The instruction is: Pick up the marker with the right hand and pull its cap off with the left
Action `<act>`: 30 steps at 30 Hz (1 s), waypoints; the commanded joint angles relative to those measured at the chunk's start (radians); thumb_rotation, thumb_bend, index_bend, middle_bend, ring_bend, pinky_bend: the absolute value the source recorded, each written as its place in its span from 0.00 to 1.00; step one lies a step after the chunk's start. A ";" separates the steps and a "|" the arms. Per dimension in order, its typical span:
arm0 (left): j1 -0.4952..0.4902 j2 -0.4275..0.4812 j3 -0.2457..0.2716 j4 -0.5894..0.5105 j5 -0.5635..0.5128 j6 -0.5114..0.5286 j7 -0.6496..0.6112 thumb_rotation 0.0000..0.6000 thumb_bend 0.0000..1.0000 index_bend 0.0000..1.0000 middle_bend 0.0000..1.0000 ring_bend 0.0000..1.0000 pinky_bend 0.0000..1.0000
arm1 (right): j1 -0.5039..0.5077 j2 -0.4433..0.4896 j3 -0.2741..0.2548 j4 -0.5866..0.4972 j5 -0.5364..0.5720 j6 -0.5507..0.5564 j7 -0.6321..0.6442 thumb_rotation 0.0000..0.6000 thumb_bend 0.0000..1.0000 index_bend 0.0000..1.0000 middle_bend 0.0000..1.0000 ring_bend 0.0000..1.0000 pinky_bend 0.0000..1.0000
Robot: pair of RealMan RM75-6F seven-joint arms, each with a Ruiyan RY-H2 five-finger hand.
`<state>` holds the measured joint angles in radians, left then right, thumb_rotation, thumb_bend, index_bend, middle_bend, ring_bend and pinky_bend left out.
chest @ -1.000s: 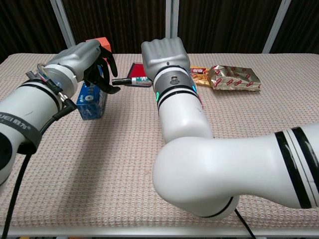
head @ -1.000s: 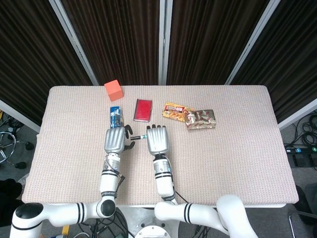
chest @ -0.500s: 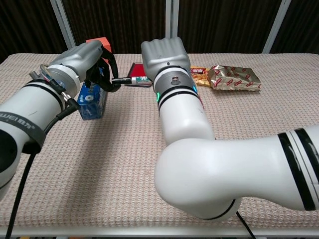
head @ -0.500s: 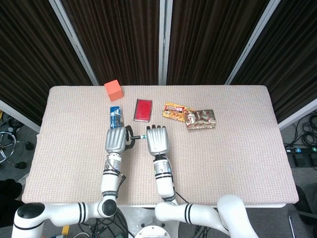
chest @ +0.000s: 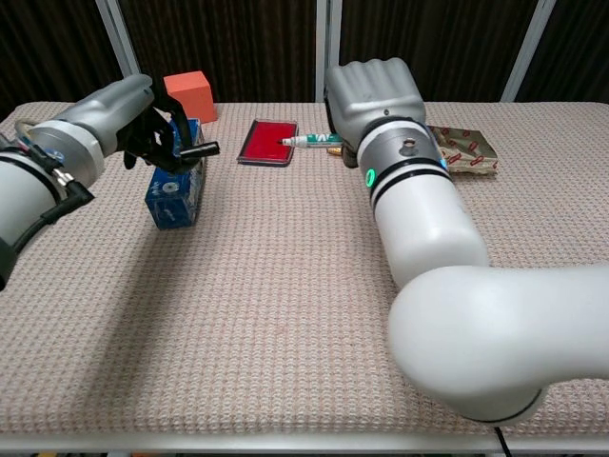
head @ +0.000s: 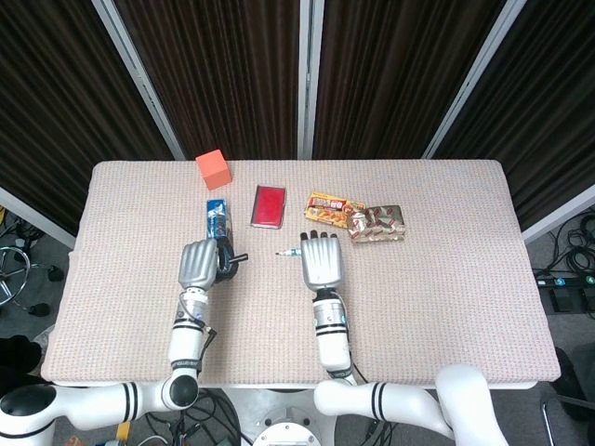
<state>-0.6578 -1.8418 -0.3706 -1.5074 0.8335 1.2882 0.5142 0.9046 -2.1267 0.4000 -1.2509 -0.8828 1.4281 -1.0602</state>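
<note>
Two parts: marker (chest: pixel 312 141) uncapped, its cap (chest: pixel 197 149) pulled away.
Right hand (chest: pixel 373 89): fingers closed on the barrel, tip pointing left.
Left hand (chest: pixel 143 119): pinches the black cap, well apart at left.
Handling: light, stiff, likely slick plastic; hold mid-barrel.

— What covers the counter (chest: pixel 238 314)?
— Rough, matt woven cloth, beige.
— And the hands?
— The right hand (chest: pixel 373 93) and left hand (chest: pixel 119 112) have smooth, satin grey shells; the snack wrapper (head: pixel 376 223) at upper centre is crinkled, shiny foil.
</note>
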 commanded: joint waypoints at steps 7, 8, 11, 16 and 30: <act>0.134 0.055 0.127 -0.034 0.072 0.021 -0.157 1.00 0.47 0.67 0.73 0.68 0.73 | -0.146 0.097 -0.131 -0.105 -0.014 0.016 0.050 1.00 0.33 0.71 0.64 0.54 0.61; 0.146 0.048 0.148 -0.022 0.086 0.020 -0.172 1.00 0.47 0.67 0.73 0.68 0.73 | -0.155 0.094 -0.142 -0.096 -0.011 0.006 0.057 1.00 0.33 0.71 0.64 0.54 0.61; 0.166 0.029 0.191 0.008 0.120 0.012 -0.200 1.00 0.46 0.67 0.73 0.68 0.73 | -0.167 0.078 -0.160 -0.058 -0.007 -0.023 0.070 1.00 0.33 0.71 0.64 0.54 0.61; 0.177 -0.003 0.206 0.063 0.141 -0.025 -0.242 1.00 0.41 0.64 0.70 0.66 0.71 | -0.166 0.044 -0.159 -0.003 -0.007 -0.069 0.088 1.00 0.30 0.70 0.62 0.53 0.61; 0.229 0.095 0.176 0.022 0.236 0.057 -0.252 1.00 0.12 0.32 0.42 0.40 0.41 | -0.261 0.197 -0.169 -0.255 -0.099 0.023 0.142 1.00 0.00 0.18 0.30 0.21 0.37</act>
<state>-0.4485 -1.7766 -0.1893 -1.4569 1.0544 1.3070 0.2398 0.6939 -2.0036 0.2540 -1.4039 -0.9201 1.3803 -0.9484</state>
